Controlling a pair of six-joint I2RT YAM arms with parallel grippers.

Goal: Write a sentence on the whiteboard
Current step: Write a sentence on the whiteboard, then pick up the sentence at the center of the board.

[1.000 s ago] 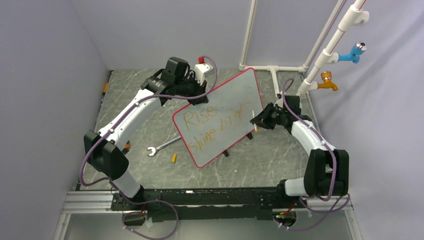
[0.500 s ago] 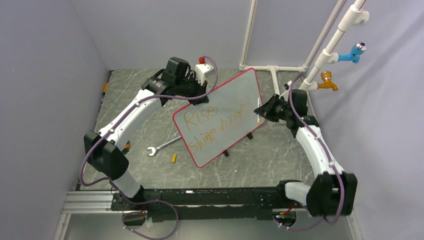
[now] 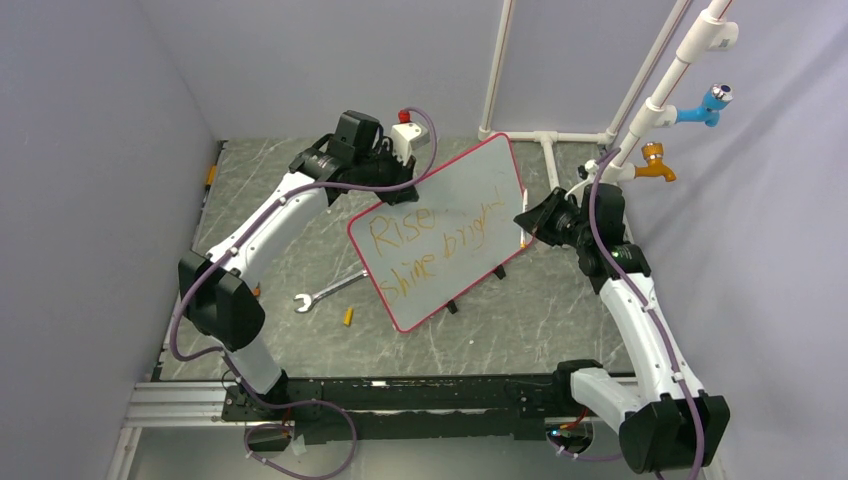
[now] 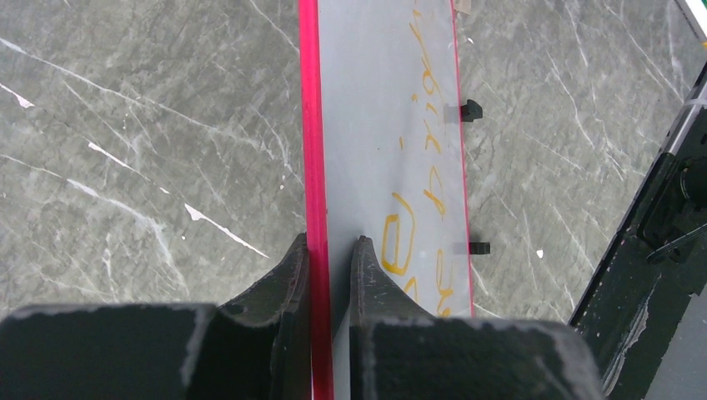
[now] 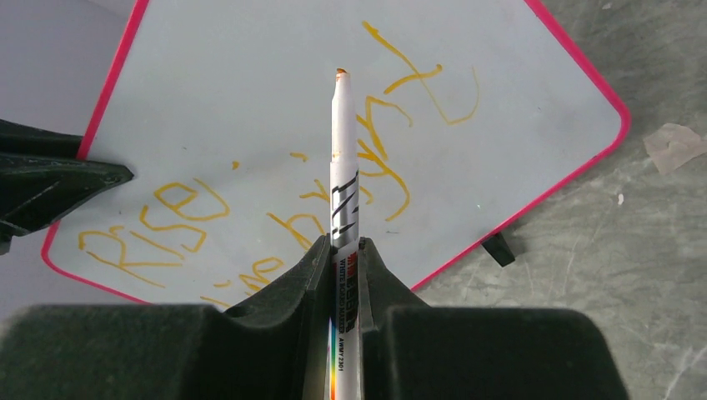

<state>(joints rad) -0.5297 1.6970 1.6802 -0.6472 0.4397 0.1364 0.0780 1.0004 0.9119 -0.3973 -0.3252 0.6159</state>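
Note:
The whiteboard (image 3: 470, 180) stands tilted on its black clip feet (image 3: 452, 306), a white board with a pink-red rim. My left gripper (image 3: 405, 190) is shut on its upper left edge; the left wrist view shows the rim (image 4: 310, 125) pinched between the fingers (image 4: 331, 242). The sentence (image 3: 430, 243) runs in orange letters in two rows, "Rise" over "shine bright". My right gripper (image 3: 527, 224) hovers beside the board's right edge, shut on a white marker (image 5: 343, 150). The marker's orange tip points at the board (image 5: 250, 100), a little off its surface near the word "bright" (image 5: 392, 125).
A silver wrench (image 3: 325, 290) and a small orange cap (image 3: 348, 317) lie on the grey marbled table left of the board. White pipes with a blue tap (image 3: 710, 103) and an orange tap (image 3: 655, 160) rise at the back right, close behind my right arm.
My right arm has risen, keeping the marker beside the board's right edge. The left gripper and the board have shifted only slightly.

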